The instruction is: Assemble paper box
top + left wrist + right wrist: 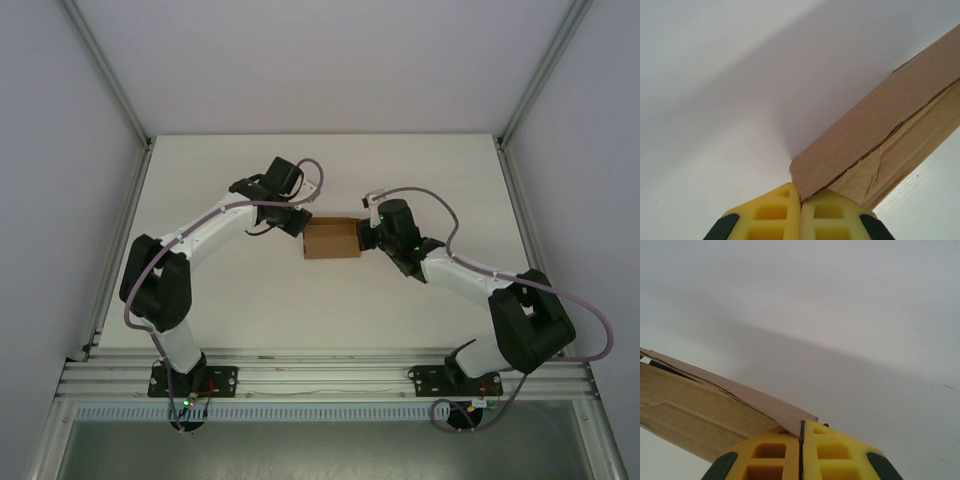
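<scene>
White matte counter (250, 310), evenly lit, soft shadows. Pale grey walls (330, 60) on three sides, aluminium frame posts (108, 70) at back corners. Slotted aluminium rail (330, 372) along near edge

The left claw (300, 228) and right claw (362, 236) flank the paper box (331, 240).

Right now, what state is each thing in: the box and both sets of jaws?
paper box, folded into layers with a seam gaping between them, creased, gripped at both ends.
left jaws, shut on the paper box's corner, yellow fingers pressed together.
right jaws, shut on the paper box's thin edge, yellow fingers pressed together.
</scene>
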